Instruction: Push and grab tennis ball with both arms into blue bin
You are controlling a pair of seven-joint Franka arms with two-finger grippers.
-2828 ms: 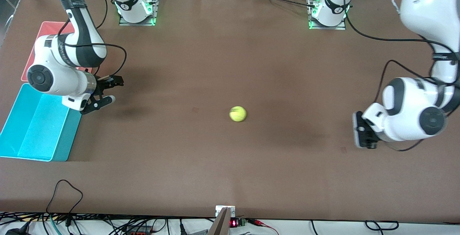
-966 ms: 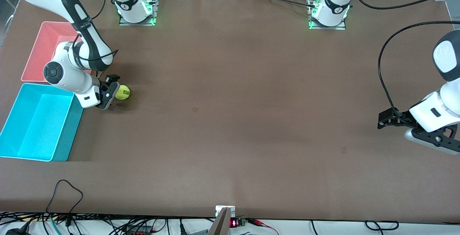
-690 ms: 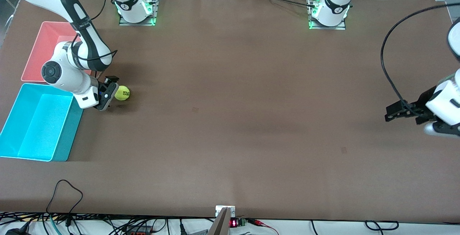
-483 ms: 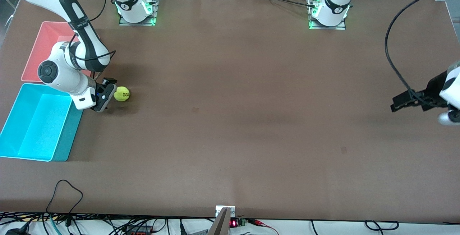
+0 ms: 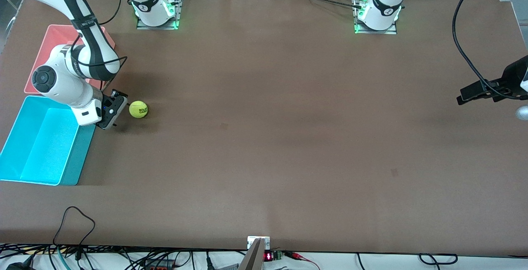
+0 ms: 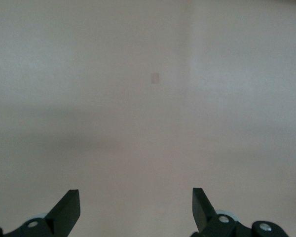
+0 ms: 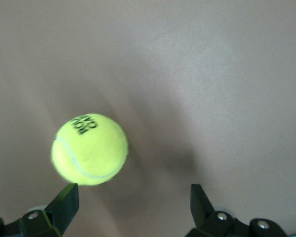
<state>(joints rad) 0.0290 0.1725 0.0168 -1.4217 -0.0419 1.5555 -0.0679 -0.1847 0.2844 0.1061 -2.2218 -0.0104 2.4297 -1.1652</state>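
Observation:
The tennis ball (image 5: 138, 109) lies on the brown table near the right arm's end, a short way from the blue bin (image 5: 24, 166). My right gripper (image 5: 116, 110) is low between the bin and the ball, open, a small gap short of the ball. In the right wrist view the ball (image 7: 89, 148) sits just ahead of one fingertip (image 7: 65, 201), off to one side of the open right gripper (image 7: 133, 205). My left gripper (image 5: 491, 103) is raised over the left arm's end of the table, open and empty (image 6: 135, 207), with only bare table under it.
A pink-red bin (image 5: 43, 49) stands just farther from the front camera than the blue bin, partly covered by the right arm. Both arm bases (image 5: 156, 10) (image 5: 377, 12) stand along the table's back edge. Cables lie along the front edge.
The ball rolled from mid-table to my right gripper. In the last second the right gripper drew back from it toward the blue bin. The left gripper rose and pulled away toward the table's end.

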